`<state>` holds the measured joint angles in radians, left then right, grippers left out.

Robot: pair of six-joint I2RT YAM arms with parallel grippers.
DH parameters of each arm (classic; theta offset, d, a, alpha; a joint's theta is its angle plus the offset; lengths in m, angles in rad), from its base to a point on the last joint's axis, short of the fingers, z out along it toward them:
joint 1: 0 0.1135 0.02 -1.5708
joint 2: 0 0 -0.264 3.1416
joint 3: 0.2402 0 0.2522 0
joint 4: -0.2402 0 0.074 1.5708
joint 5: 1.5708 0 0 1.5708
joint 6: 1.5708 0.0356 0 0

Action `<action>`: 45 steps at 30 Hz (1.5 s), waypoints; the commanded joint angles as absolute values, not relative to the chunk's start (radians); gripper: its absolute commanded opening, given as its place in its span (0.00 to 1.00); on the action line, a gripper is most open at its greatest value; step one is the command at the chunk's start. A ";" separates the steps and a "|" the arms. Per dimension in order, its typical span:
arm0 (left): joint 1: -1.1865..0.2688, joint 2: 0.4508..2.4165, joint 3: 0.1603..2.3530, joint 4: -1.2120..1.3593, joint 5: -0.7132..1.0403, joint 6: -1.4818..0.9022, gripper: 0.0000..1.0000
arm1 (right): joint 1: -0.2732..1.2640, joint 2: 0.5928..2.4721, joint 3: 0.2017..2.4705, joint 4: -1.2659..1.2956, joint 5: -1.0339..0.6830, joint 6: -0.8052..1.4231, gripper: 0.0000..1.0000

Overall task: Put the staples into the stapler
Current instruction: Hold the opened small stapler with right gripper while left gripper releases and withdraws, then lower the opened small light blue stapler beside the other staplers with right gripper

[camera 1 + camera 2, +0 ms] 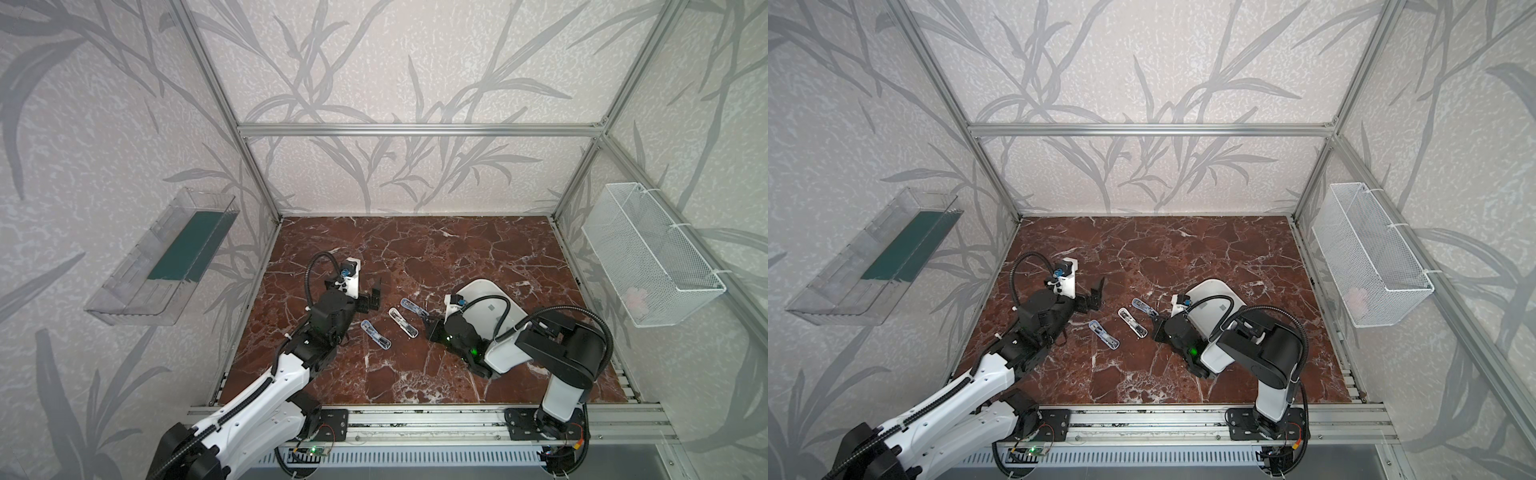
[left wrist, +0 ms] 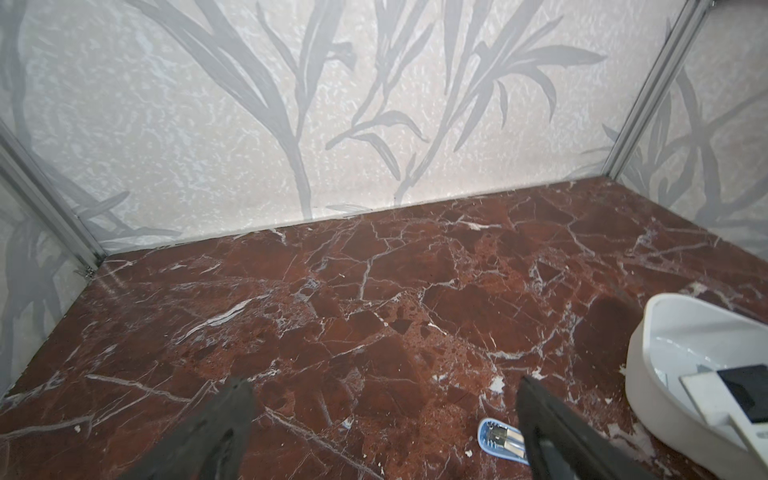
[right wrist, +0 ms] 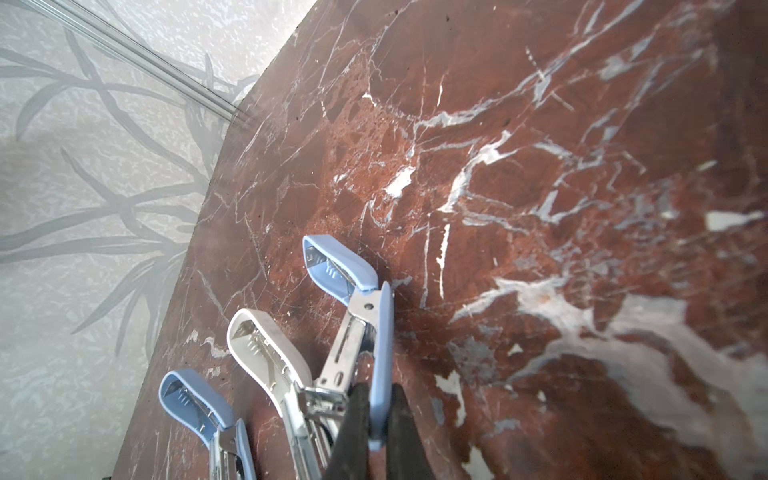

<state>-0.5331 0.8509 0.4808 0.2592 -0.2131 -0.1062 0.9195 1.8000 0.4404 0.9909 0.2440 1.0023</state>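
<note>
Three staplers lie opened flat in a row on the marble table. My right gripper (image 3: 380, 399) (image 1: 424, 312) is shut on the thin base edge of the far blue stapler (image 3: 345, 270) (image 1: 411, 306). Beside that one lie a white stapler (image 3: 266, 353) (image 1: 402, 322) and a second blue stapler (image 3: 195, 399) (image 1: 376, 333). My left gripper (image 2: 384, 395) (image 1: 376, 296) hangs open and empty just left of the row, with a blue stapler's end (image 2: 498, 438) by one finger. A small grey patch (image 1: 490, 308) in the tray may be staples; it is too small to tell.
A white tray (image 1: 478, 286) (image 2: 648, 374) sits on the table under and behind my right arm. A clear bin (image 1: 162, 257) hangs on the left wall and a white mesh basket (image 1: 652, 253) on the right wall. The back wall bounds the table.
</note>
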 commanded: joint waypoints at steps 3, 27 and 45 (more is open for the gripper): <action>-0.524 0.828 0.486 0.194 -0.232 -0.229 0.99 | 0.948 1.744 0.416 0.927 0.303 0.997 0.25; -0.522 0.934 0.545 0.183 -0.231 -0.256 0.99 | 1.009 1.521 0.736 0.137 0.365 0.610 0.49; -0.520 0.915 0.532 0.168 -0.226 -0.241 0.99 | 1.002 1.769 0.918 0.006 0.299 0.581 0.45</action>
<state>-0.5266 0.9344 0.5377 0.1860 -0.2298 -0.2279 1.0042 1.7592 0.8989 0.0315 0.3027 0.5900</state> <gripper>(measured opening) 0.994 0.453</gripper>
